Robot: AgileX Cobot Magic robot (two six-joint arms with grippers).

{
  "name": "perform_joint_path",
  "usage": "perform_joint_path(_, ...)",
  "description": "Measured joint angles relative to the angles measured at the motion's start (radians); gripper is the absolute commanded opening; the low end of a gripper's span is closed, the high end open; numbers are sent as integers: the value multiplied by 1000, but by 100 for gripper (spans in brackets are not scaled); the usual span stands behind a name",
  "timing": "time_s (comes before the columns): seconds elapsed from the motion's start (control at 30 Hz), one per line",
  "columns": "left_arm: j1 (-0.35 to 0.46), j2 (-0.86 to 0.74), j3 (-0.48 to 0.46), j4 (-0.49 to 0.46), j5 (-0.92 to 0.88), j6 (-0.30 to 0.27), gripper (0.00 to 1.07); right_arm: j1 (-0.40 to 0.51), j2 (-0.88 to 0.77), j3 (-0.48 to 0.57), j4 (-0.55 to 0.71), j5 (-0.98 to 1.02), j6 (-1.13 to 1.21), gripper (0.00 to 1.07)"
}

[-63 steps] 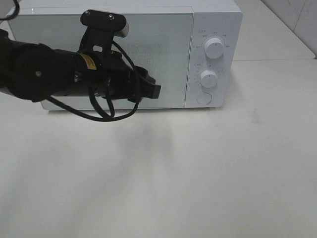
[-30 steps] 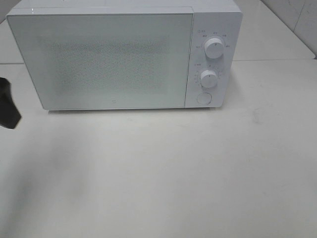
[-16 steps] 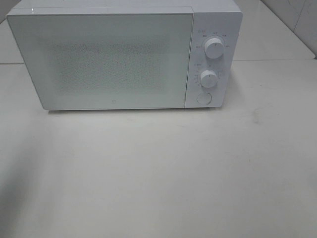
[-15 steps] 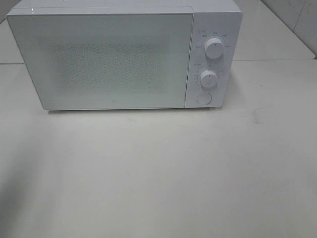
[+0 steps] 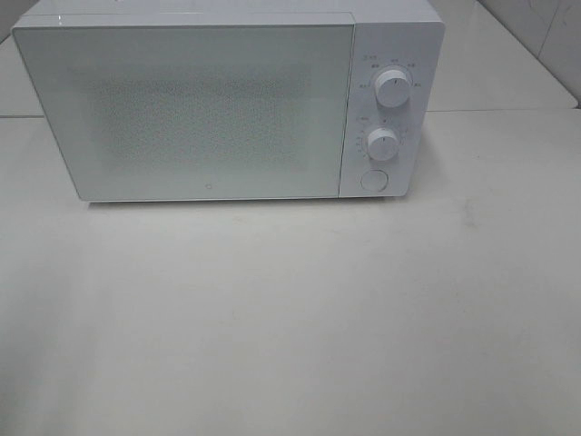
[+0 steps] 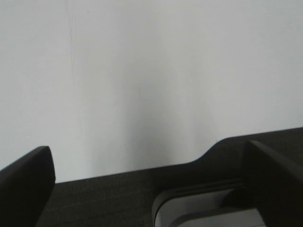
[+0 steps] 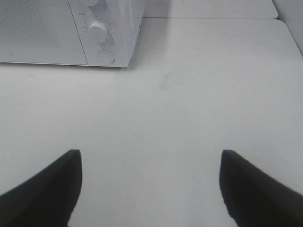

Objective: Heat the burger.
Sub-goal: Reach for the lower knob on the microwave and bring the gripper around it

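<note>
Exterior high: 1 microwave (image 5: 227,100), door shut, w/ 2 dials, upper knob (image 5: 392,88) + lower knob (image 5: 383,143), & 1 round button (image 5: 373,180), on 1 white table (image 5: 318,318); burger not visible in any view, so can't tell where it is or how it looks. R gripper (image 7: 149,158): 2 dark fingers wide apart, nothing btwn, low over table, microwave well ahead & to its left. L gripper (image 6: 147,149): 2 fingers also wide apart, holding nothing, facing a plain white surface (image 6: 151,71).
</note>
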Motion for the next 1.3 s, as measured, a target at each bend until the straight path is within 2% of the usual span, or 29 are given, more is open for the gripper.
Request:
perform_joint_path(0.2, 0, -121, 3, 0, 0, 0, 100, 0, 0, 0, 0, 0, 0, 76)
perform_joint_path(0.27, 0, -233, 3, -19, 0, 0, 100, 0, 0, 0, 0, 0, 0, 76)
perform_joint_path(0.37, 0, -264, 3, -34, 0, 0, 100, 0, 0, 0, 0, 0, 0, 76)
perform_joint_path(0.4, 0, -319, 3, -60, -2, 0, 100, 0, 0, 0, 0, 0, 0, 76)
perform_joint_path(0.47, 0, -348, 3, -66, -3, 0, 100, 0, 0, 0, 0, 0, 0, 76)
perform_joint_path(0.53, 0, -446, 3, -68, -6, 0, 100, 0, 0, 0, 0, 0, 0, 76)
perform_joint_path(0.7, 0, -515, 3, -69, -6, 0, 100, 0, 0, 0, 0, 0, 0, 76)
perform_joint_path(1.3, 0, -527, 3, -69, -9, 0, 100, 0, 0, 0, 0, 0, 0, 76)
